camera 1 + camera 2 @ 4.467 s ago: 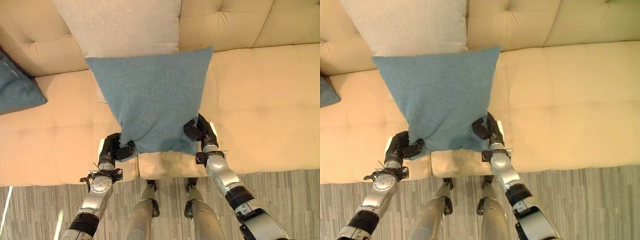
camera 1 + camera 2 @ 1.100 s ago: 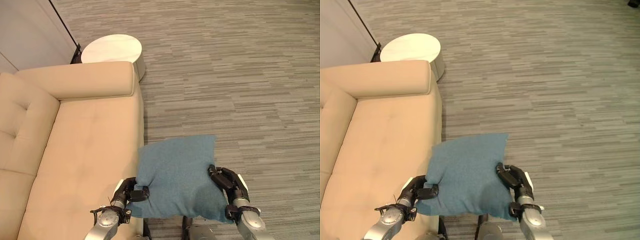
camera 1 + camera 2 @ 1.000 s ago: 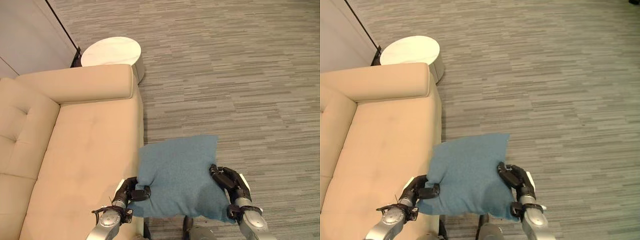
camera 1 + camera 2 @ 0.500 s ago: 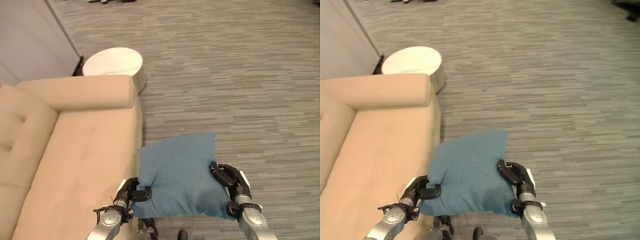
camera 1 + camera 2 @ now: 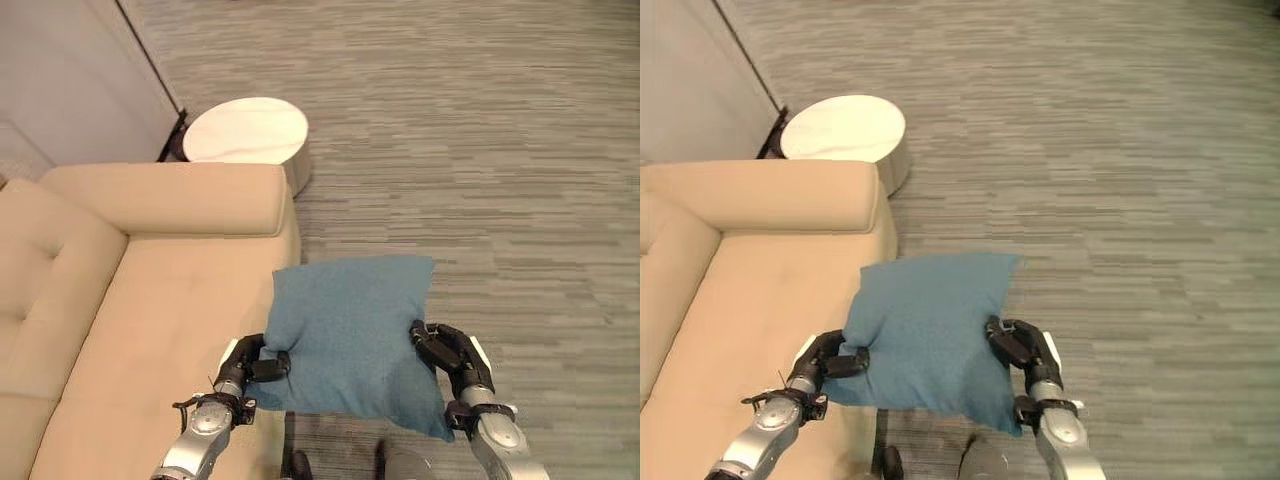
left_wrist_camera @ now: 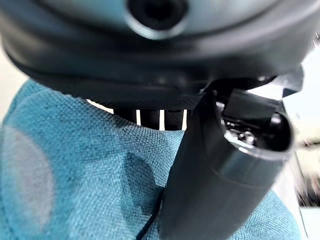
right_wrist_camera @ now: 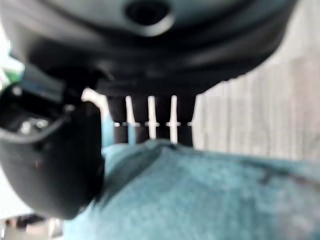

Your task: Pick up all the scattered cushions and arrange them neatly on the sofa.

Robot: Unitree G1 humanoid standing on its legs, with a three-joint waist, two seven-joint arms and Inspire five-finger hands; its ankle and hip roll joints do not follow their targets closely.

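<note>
Cushion (image 5: 352, 335), teal and plain-woven with no label or writing visible, hangs in the air between both hands, over the sofa's front edge and the striped grey floor (image 5: 500, 150). Left hand (image 5: 250, 362) pinches its corner at 8 o'clock, thumb curled over the cloth. Right hand (image 5: 445, 352) clamps the edge at 4 o'clock, fingers wrapped onto the fabric. Beige sofa (image 5: 150, 300) spreads from 9 o'clock of the cushion, its armrest (image 5: 170, 198) at 11 o'clock. Round white side table (image 5: 246, 131) stands just beyond the armrest, at 12 o'clock.
</note>
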